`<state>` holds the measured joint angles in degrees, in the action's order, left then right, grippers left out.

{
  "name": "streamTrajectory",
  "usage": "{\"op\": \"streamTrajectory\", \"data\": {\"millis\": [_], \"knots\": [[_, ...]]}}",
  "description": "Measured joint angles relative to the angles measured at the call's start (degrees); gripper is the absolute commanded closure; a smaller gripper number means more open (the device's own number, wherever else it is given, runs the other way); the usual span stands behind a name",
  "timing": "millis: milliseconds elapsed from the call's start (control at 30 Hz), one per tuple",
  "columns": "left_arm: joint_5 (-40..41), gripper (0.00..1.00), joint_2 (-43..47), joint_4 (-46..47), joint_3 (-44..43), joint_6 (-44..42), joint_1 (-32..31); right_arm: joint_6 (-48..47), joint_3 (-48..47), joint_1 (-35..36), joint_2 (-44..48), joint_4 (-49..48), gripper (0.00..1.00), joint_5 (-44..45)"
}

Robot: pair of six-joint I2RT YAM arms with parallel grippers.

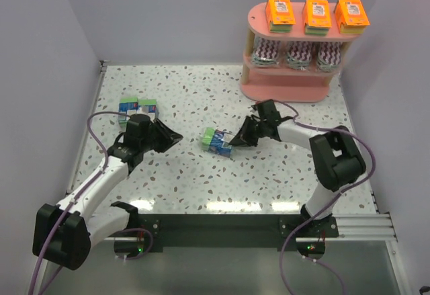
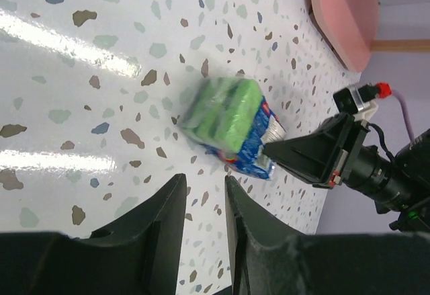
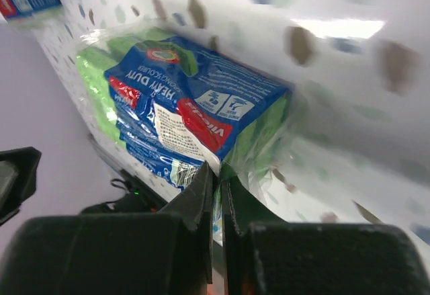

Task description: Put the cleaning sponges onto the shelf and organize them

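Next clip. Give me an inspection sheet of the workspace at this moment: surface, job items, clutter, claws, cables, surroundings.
Surface: speckled white table, glare streaks near the arms.
Job's things: pink shelf holds three orange packs on its top tier and three zigzag packs on the middle; nothing seen on the bottom tier. Two blue-green boxes sit far left on the table; a third box lies mid-table.
Clutter: nothing seen.
Claws: left claw slightly parted, holding nothing; right claw pinched on the third box's wrapper edge.
Cables: purple cables loop off both arms, clear of the packs.
Surroundings: plain pale walls.
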<state>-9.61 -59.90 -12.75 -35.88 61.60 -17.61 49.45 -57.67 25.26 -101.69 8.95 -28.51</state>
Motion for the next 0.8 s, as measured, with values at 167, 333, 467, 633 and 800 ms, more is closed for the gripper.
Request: {"op": "streamTrajectory", "data": {"millis": [167,333,467,633,800], "knots": [[-0.09,0.65,-1.16,-0.37,-2.71,-1.46,1.09,3.69,8.90,-16.44,11.45,0.61,1.00,-1.49],[-0.59,0.65,-2.49,-0.26,-4.24,-2.67,1.66,4.61,7.87,-32.50,19.65,2.34,1.00,-2.16],[-1.49,0.65,-3.98,-0.31,-4.39,-2.86,1.86,4.81,3.10,-39.45,19.43,6.45,1.00,-1.90],[-2.49,0.64,-4.76,-0.66,-4.96,-3.67,2.08,6.49,-2.67,-42.27,14.27,8.02,1.00,-1.03],[-2.82,0.61,-4.59,-2.01,-6.23,-5.07,3.45,9.46,-5.35,-44.22,10.38,6.86,1.00,1.03]]}}
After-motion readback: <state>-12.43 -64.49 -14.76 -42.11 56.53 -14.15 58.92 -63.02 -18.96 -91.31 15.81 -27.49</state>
